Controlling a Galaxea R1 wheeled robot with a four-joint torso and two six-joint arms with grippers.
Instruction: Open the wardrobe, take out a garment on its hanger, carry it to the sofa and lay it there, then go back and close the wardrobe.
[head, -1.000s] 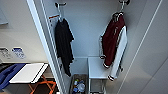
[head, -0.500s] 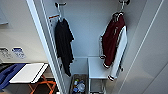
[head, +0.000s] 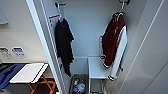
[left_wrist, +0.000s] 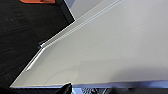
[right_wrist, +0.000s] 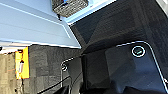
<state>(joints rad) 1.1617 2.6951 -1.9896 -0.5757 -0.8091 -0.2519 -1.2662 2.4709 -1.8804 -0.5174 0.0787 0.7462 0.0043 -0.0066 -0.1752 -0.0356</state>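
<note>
Wardrobe (head: 82, 37): stood open; left door (head: 41, 45) swung out edge-on toward 10 o'clock, right door (head: 147, 55) filling the 3 o'clock side of the head view.
Garment (head: 113, 42): maroon jacket with white sleeve hung at 1 o'clock inside, striped hem just above a low white shelf (head: 96, 67).
Hanger (head: 121, 8): hook was up at the rail, 1 o'clock; details blurred.
Black t-shirt (head: 63, 42): hung at 11 o'clock, well apart from the jacket.
Basket (head: 78, 86): sat on the wardrobe floor at 6 o'clock, small items inside; woven side also in right wrist view (right_wrist: 70, 6).
Writing: orange strip on the left door's inner edge and two small wall labels (head: 18, 52) at 9 o'clock, none legible.
White table (head: 28, 72): at 8 o'clock, orange legs below.
Door panel (left_wrist: 112, 50): lay close in the left wrist view.
Grippers: left and right were both open.
</note>
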